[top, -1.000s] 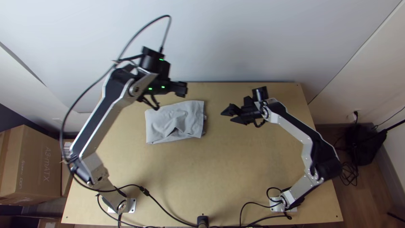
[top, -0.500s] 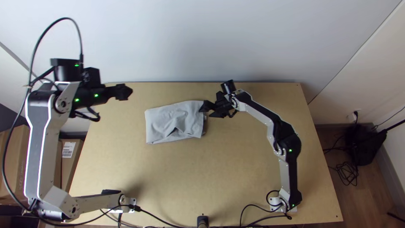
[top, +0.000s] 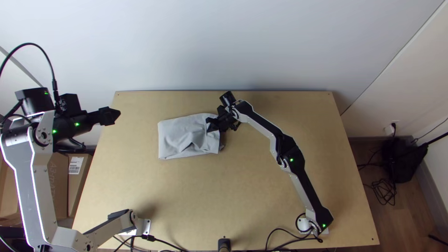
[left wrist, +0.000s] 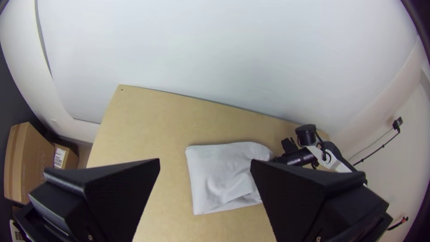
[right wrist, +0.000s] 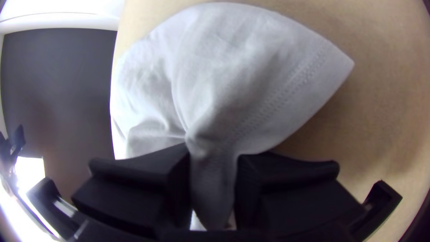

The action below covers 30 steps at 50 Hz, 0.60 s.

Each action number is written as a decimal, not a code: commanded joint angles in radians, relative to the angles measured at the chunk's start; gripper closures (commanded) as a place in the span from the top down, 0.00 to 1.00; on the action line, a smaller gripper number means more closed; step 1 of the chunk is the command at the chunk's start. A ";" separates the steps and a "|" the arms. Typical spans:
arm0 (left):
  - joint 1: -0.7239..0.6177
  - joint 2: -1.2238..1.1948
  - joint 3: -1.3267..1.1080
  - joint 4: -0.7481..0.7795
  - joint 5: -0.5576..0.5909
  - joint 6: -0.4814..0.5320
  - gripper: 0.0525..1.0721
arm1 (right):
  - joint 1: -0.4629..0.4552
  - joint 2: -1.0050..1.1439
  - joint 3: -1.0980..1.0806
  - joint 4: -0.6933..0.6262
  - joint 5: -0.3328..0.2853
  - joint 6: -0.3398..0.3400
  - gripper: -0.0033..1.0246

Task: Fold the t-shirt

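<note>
Straightening one end of the folded grey t-shirt (top: 182,140) looks like the step in hand; the shirt lies creased on the far part of the tabletop (top: 210,196). The right gripper (right wrist: 213,157) has its fingers clamped on bunched cloth at that end. A low, gentle pull should ease the crease flat, whereas lifting high could drag the layers askew. The left gripper (left wrist: 205,166), fingers wide apart, had best leave the opposite end alone meanwhile.

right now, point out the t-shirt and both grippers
T-shirt (top: 179,139): top view, middle of the cloth
Left gripper (left wrist: 205,160): left wrist view, midway between fingertips
Right gripper (right wrist: 213,153): right wrist view, midway between fingertips
</note>
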 commanded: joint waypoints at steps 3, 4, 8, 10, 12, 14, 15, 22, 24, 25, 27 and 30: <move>0.042 -0.018 -0.008 -0.020 0.019 0.045 0.95 | 0.007 0.045 -0.011 -0.077 0.003 -0.049 0.03; 0.050 -0.018 -0.008 -0.020 0.019 0.048 0.95 | -0.002 0.036 -0.021 -0.077 0.003 -0.050 0.03; 0.067 -0.019 -0.016 -0.021 0.024 0.064 0.95 | -0.045 -0.008 -0.070 -0.077 0.016 -0.072 0.03; 0.076 -0.018 -0.017 -0.021 0.024 0.070 0.95 | -0.071 -0.037 -0.099 -0.076 0.020 -0.085 0.03; 0.085 -0.018 -0.021 -0.021 0.030 0.076 0.95 | -0.100 -0.070 -0.137 -0.067 0.021 -0.099 0.03; 0.091 -0.018 -0.021 -0.021 0.040 0.079 0.95 | -0.131 -0.108 -0.182 -0.051 0.023 -0.108 0.03; 0.094 -0.018 -0.021 -0.021 0.043 0.079 0.95 | -0.149 -0.128 -0.206 -0.048 0.023 -0.119 0.03; 0.096 -0.016 -0.017 -0.016 0.045 0.088 0.95 | -0.269 -0.277 -0.377 -0.005 0.024 -0.187 0.03; 0.097 -0.013 -0.017 -0.015 0.045 0.091 0.95 | -0.312 -0.315 -0.426 0.010 0.024 -0.205 0.03; 0.097 -0.013 -0.017 -0.013 0.045 0.091 0.95 | -0.335 -0.330 -0.446 0.016 0.024 -0.211 0.03; 0.100 -0.010 -0.016 -0.010 0.047 0.093 0.95 | -0.385 -0.366 -0.492 0.036 0.026 -0.230 0.03; 0.107 -0.007 -0.016 -0.007 0.050 0.097 0.95 | -0.465 -0.410 -0.550 0.070 0.033 -0.237 0.03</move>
